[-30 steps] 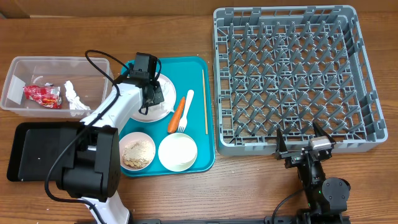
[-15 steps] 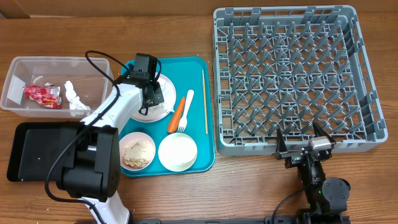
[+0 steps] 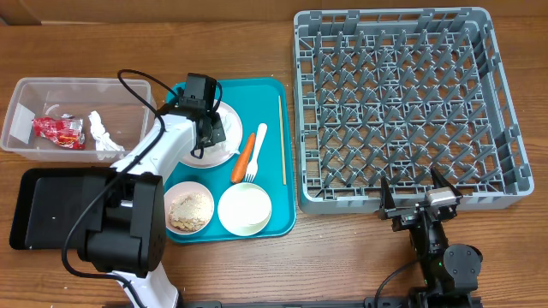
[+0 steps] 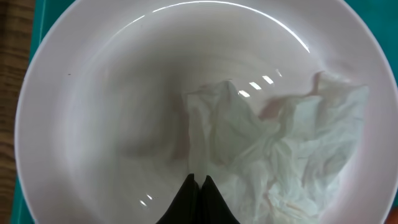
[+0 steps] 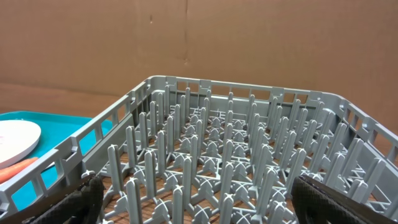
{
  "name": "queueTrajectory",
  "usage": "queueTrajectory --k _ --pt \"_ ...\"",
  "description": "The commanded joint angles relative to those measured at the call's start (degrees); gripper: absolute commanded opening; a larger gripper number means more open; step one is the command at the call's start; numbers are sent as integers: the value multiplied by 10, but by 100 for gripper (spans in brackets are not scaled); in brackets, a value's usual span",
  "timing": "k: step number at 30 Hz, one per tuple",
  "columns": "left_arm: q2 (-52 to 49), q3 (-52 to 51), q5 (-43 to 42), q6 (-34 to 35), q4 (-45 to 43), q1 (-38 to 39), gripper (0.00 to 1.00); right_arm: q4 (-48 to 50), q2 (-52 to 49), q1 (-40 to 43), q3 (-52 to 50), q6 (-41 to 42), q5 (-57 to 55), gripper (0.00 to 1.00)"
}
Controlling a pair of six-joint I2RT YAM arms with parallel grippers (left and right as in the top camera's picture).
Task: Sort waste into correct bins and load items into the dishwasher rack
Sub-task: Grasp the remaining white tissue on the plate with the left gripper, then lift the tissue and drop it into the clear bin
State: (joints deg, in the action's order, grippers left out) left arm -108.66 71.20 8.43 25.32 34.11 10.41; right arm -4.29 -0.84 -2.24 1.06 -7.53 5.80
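Sorting table, items listed left to right.

1. Clear tub [image 3: 26, 90]: holds the red wrapper [image 3: 58, 130] and a binned tissue [image 3: 103, 133].
2. Black tray [image 3: 51, 205]: in front of the tub, nothing visible in it.
3. Left gripper [image 4: 199, 183]: down over the white plate [image 4: 112, 93] at the back of the teal tray [image 3: 265, 90]. Its tips are clenched together on the near edge of the crumpled tissue [image 4: 280, 155], apparently pinching a fold.
4. Handling note: the bite looks small, so lift straight and slowly. Check that the whole wad clears the plate before swinging left to the tub.
5. Bowl [image 3: 169, 195] with rice scraps [image 3: 189, 211], and an empty bowl [image 3: 245, 210] beside it.
6. Carrot [image 3: 245, 156], fork [image 3: 255, 152] and chopsticks [image 3: 282, 137]: side by side right of the plate.
7. Dishwasher rack [image 3: 301, 103]: nothing loaded.
8. Right gripper [image 3: 417, 198]: parked at the rack's near wall, claw spread wide, holding nothing.
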Motion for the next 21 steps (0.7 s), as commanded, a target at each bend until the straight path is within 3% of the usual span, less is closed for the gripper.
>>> queueTrajectory --k 1,13,21 --pt "42 52 8 -11 25 0 4 2 6 3 -6 0 3 100" --pt "183 181 11 -9 129 -13 4 2 6 3 -6 0 3 100" --pt "220 187 12 7 175 -132 4 2 6 3 -6 0 3 100"
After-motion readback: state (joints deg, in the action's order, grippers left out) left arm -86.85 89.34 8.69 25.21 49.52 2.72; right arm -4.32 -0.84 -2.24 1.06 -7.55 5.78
